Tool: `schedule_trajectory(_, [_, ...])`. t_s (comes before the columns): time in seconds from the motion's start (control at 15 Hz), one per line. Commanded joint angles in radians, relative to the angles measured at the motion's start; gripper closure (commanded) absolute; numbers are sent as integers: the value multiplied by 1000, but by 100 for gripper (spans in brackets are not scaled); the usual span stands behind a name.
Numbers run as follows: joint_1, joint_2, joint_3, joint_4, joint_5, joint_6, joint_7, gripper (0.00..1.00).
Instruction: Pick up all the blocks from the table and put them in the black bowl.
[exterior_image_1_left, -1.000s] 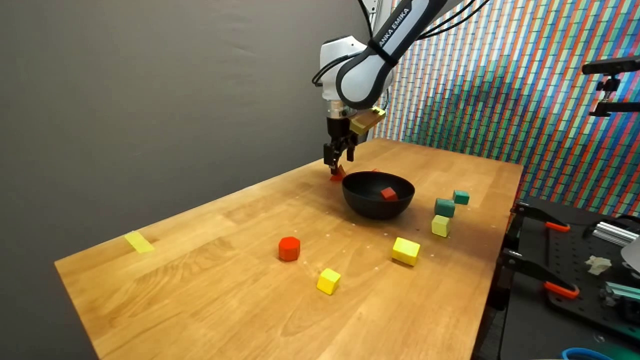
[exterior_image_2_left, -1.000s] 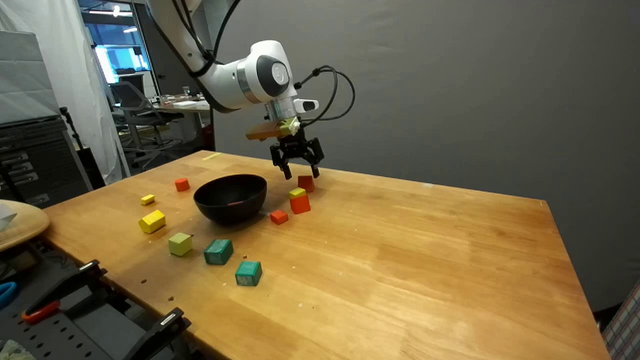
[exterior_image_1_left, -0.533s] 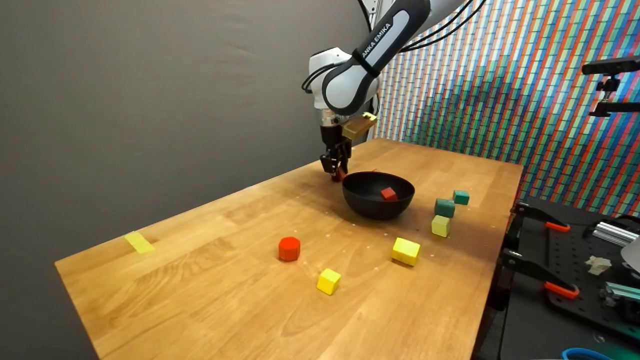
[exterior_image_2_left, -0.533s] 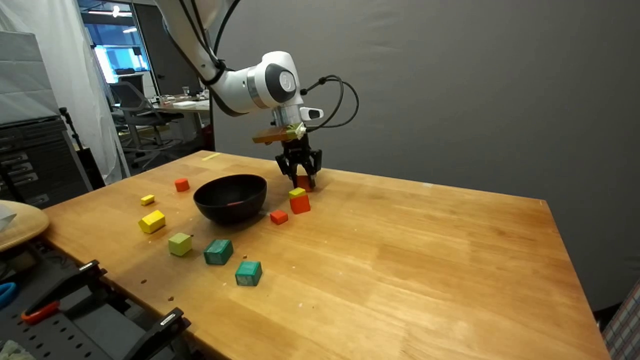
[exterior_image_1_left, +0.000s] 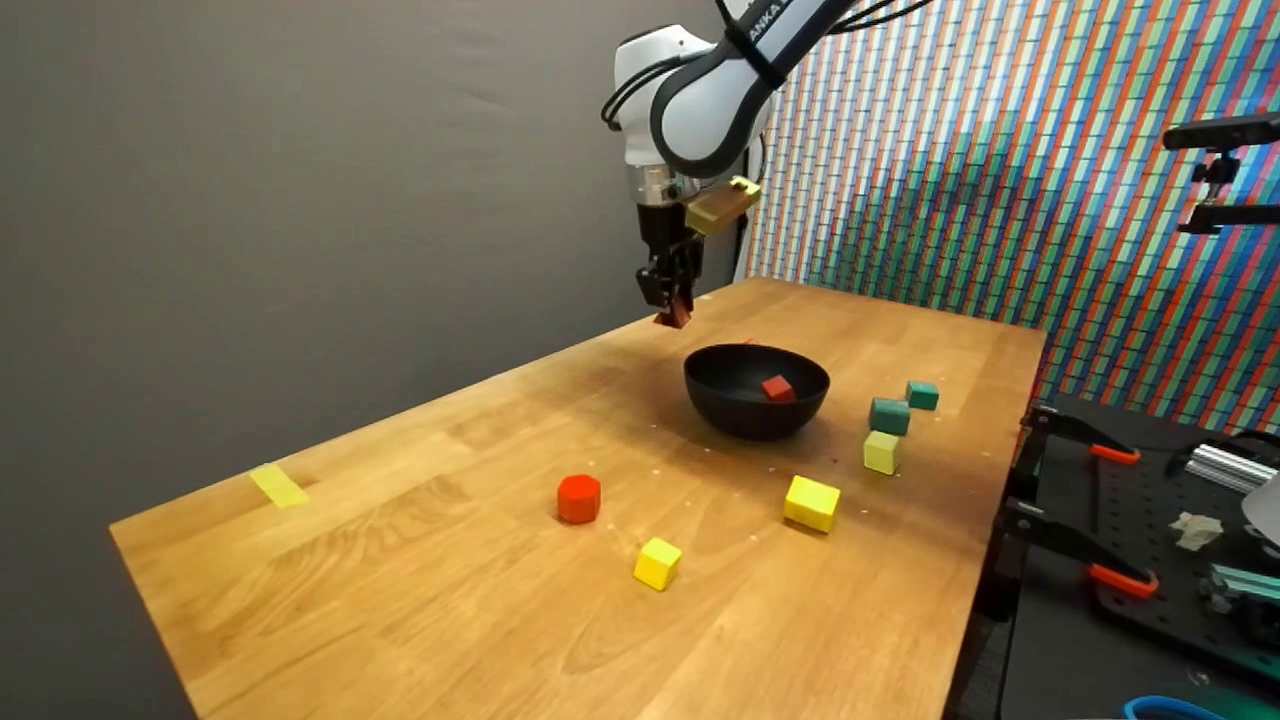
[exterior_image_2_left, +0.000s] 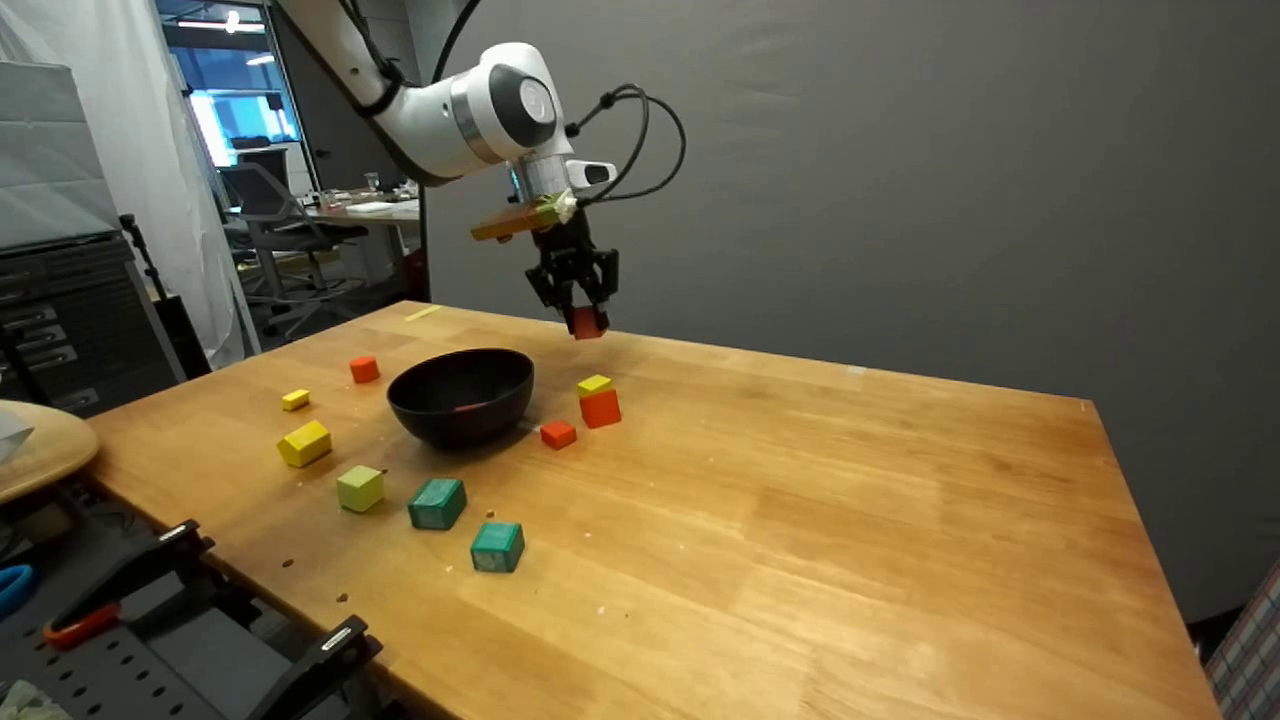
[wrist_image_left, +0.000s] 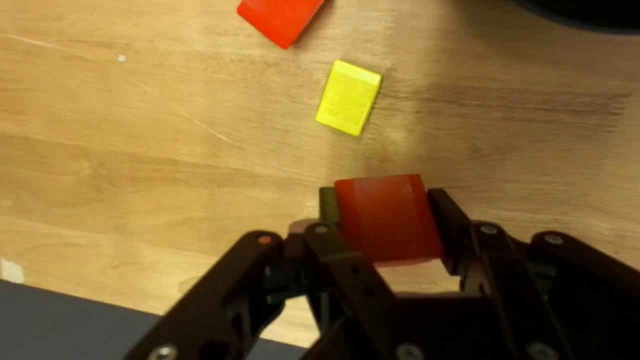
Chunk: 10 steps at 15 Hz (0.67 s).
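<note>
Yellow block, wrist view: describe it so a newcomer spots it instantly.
Find the black bowl, cut off at the top right corner, then go left and down across the table. The yellow block shows between the clamped red block in the fingers and a cropped red block at the top edge. It is this view's only yellow block; both neighbours are red.

The table (exterior_image_2_left: 850, 520) offers wide bare room, but the black bowl (exterior_image_2_left: 450, 428) (with blocks (exterior_image_2_left: 437, 505) scattered around it) obstructs low passage.
</note>
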Motion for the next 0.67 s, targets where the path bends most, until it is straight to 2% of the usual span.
schedule_trajectory(0.0, [57,-233,-9,-237,-35,16,117,78])
schedule_trajectory(0.2, [62,-366,46,-383,27,-65,163,78])
schedule_trajectory(0.4, [37,-377,106,-458,168,-103,180,78])
schedule_trajectory(0.6, [38,-340,129,-499,258,12,217,78])
